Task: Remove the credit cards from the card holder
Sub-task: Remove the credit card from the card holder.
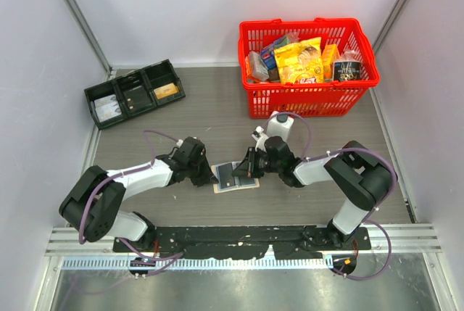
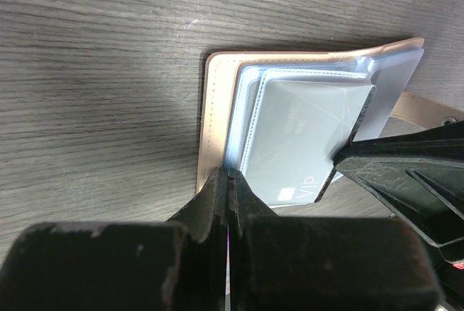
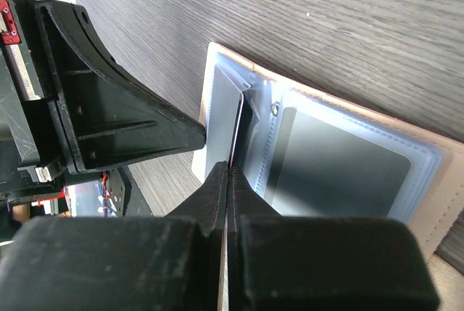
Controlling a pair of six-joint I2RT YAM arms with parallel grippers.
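— Where is the card holder [image 1: 235, 178]?
— It lies open and flat on the wooden table [image 1: 210, 108], right between the two claws. It is tan outside and has see-through pockets inside.
— What is the right claw [image 1: 245, 172] doing?
— Its fingers are squeezed together on the edge of a grey card [image 2: 304, 144] that says VIP. One side of the card is lifted.
— And the left claw [image 1: 214, 179]?
— Squeezed together too, with its tips at the holder's tan edge. I cannot tell if it pinches that edge or only pushes on it.
— What else is there?
— A red basket [image 1: 308, 101] of snack bags [image 1: 299, 61] at the back. A black tray [image 1: 147, 86] with three boxes sits far left.
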